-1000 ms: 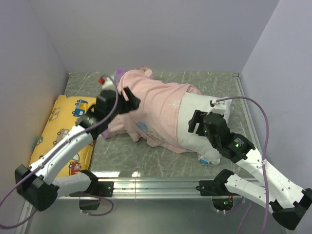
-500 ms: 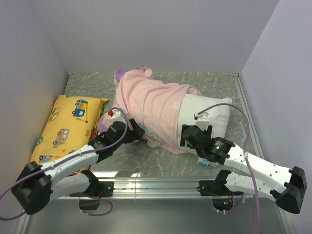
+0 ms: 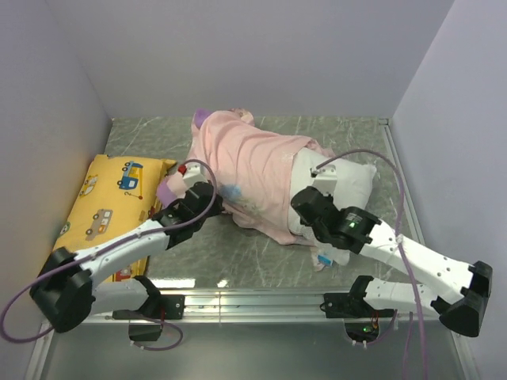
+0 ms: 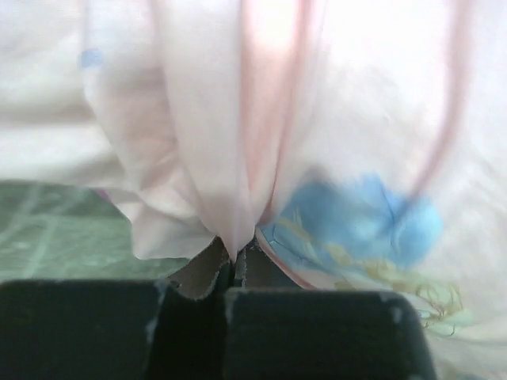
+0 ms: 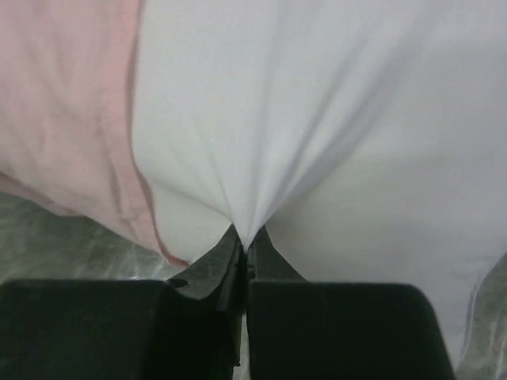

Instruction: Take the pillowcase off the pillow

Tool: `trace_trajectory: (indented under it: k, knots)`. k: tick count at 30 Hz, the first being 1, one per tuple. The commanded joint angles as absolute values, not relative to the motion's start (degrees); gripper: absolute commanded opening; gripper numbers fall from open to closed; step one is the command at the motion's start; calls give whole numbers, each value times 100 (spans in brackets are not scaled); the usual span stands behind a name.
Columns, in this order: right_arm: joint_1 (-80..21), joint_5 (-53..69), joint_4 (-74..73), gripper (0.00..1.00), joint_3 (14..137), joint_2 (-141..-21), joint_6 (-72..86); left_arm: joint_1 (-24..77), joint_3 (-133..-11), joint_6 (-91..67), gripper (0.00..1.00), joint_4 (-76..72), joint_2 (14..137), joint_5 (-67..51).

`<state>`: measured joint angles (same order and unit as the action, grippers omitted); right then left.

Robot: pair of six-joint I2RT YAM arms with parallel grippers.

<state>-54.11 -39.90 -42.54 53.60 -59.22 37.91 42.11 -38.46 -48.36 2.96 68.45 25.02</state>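
Note:
The pillowcase (image 3: 253, 170), pale pink with its inside showing, covers most of the white pillow (image 3: 348, 184) in the middle of the table. The pillow's right end sticks out bare. My left gripper (image 3: 214, 207) is shut on the pillowcase's near left edge; the left wrist view shows pink fabric (image 4: 230, 158) pinched between its fingertips (image 4: 207, 265), with a blue print beside them. My right gripper (image 3: 305, 214) is shut on the pillow; the right wrist view shows white pillow fabric (image 5: 261, 142) gathered between its fingertips, with the pillowcase hem (image 5: 71, 119) to the left.
A yellow vehicle-print cushion (image 3: 107, 202) lies at the left, against the left wall. The table is green marbled (image 3: 238, 257), with walls on three sides. A small blue-white tag (image 3: 325, 257) hangs at the pillow's near edge.
Both arms came down from above the pillow. The left gripper took hold of the pillowcase's near edge; the right took hold of the pillow. The whole bundle stayed about where it was.

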Motion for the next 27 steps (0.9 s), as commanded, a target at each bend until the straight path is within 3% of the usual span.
trace_trajectory:
  k: [1, 4, 7, 10, 13, 19, 27]
  knots:
    - [-5414, -3939, -5016, 0, 6545, -5381, 3367, 4245, -4988, -4211, 0, 1308, 5822, 3549]
    - [-5405, -3463, -5176, 0, 7530, -5054, 2971, 4324, -6167, -3526, 0, 1984, 5528, 3691]
    - [-5064, -3499, -5159, 0, 8050, -5088, 2751, 4324, -7547, -3007, 0, 2485, 6124, 3586]
    - [-3664, -2166, -4470, 0, 7596, -5317, 2541, 4324, -8400, -2769, 0, 2548, 6932, 3384]
    - [-2633, -1147, -3616, 0, 6349, -5782, 2549, 4316, -8990, -2777, 0, 2663, 7750, 3095]
    - [-2014, -1097, -2392, 0, 4572, -6311, 2751, 4185, -8632, -2926, 0, 2391, 8324, 3006]
    - [-1583, -1274, -2812, 0, 5027, -6012, 2707, 2209, -7753, -3339, 0, 2074, 7753, 2716]
